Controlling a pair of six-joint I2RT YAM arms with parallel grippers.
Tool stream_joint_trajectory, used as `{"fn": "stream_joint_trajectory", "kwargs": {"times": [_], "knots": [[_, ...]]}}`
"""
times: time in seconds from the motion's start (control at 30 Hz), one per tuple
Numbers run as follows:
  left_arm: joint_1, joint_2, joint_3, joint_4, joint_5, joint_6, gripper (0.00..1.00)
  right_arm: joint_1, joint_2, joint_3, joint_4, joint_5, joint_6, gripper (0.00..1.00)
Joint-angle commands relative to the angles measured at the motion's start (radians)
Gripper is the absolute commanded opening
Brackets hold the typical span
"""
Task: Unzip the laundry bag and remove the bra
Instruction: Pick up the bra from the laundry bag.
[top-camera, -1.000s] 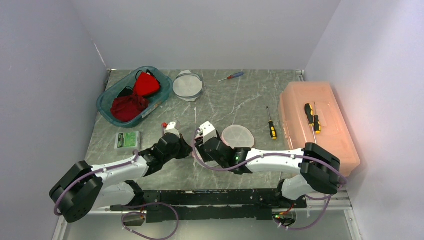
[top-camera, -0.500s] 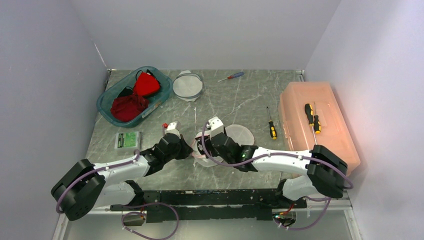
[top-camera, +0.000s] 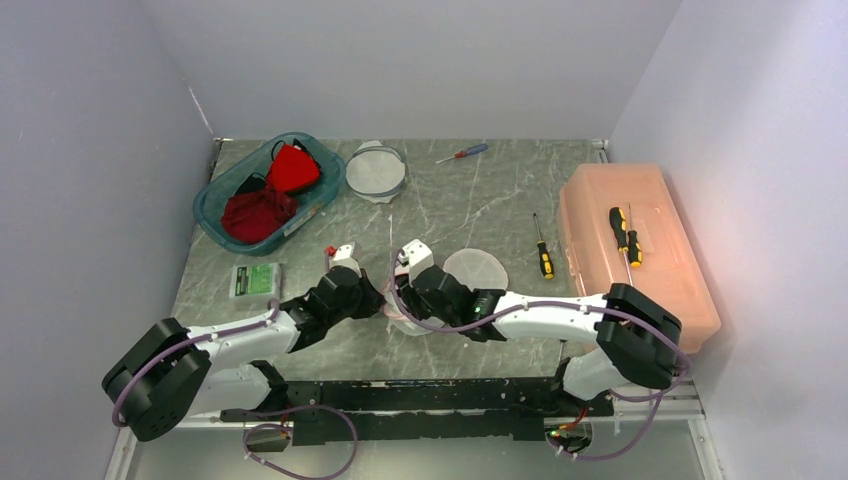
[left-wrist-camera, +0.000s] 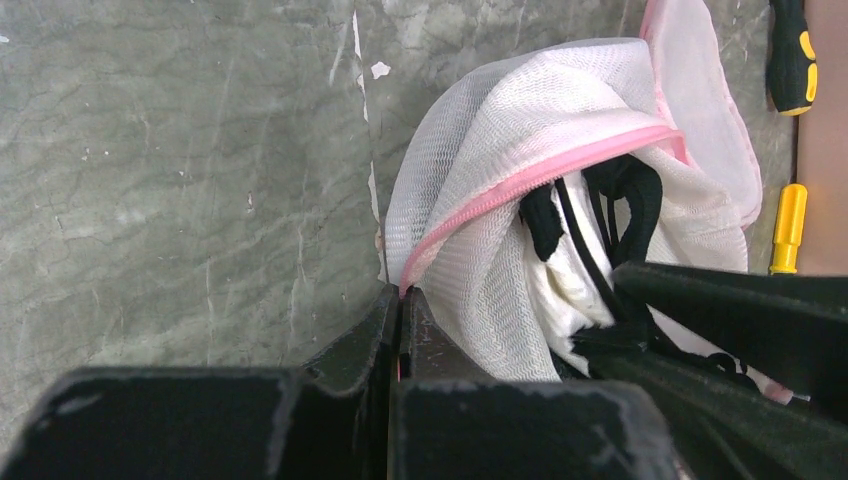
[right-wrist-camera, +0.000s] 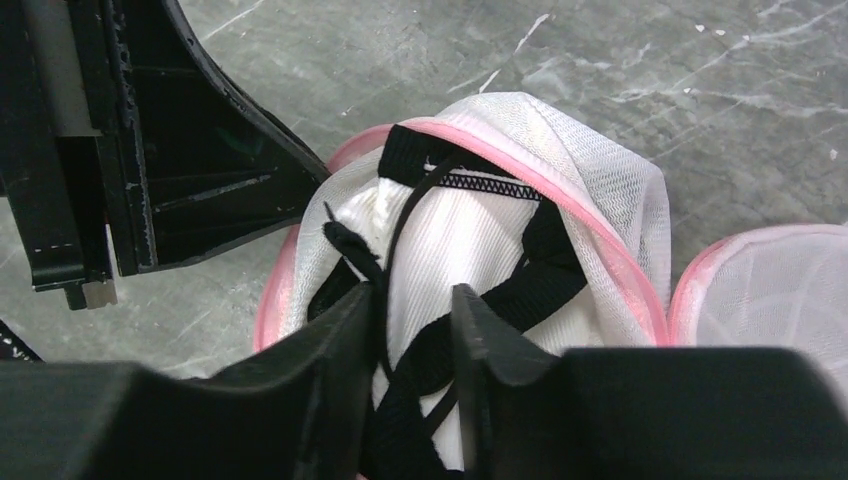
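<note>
Laundry bag, white mesh with pink zip edging, lies crumpled on the worktop, left of the yellow-handled screwdriver and nearer the arm bases.

Zip: judged done. The pink edging gapes and the contents are exposed.

Bra, white with black straps, sits inside the bag's mouth. No part of it is seen clear of the edging, so removal is not yet achieved.

Left gripper: jaws fully closed, pinching the pink edging and holding the mouth up.

Right gripper: jaws part open, reaching into the mouth and straddling a black strap. A gap shows beside the strap, so no firm hold is confirmed.

Outstanding: close on the strap, then draw the bra out past the edging while the left jaws anchor the bag
</note>
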Motion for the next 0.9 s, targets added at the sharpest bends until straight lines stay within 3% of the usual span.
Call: {"fn": "stream_joint_trajectory", "kwargs": {"times": [0.0, 0.17, 0.33, 0.87], "knots": [[0.001, -0.015, 0.012, 0.004, 0.01, -0.017, 0.03, 0.001, 0.02, 0.054, -0.028, 0.004, -0.026, 0.31], [0.001, -0.039, 0.015, -0.018, 0.006, -0.015, 0.03, -0.005, -0.023, 0.05, -0.034, 0.007, -0.028, 0.0], [0.002, -0.061, 0.02, -0.042, -0.003, -0.011, 0.03, -0.032, -0.129, 0.036, -0.039, -0.095, -0.048, 0.0], [0.001, -0.035, 0.073, -0.06, -0.021, 0.012, 0.03, -0.276, -0.422, -0.094, 0.068, -0.736, 0.095, 0.0]]}}
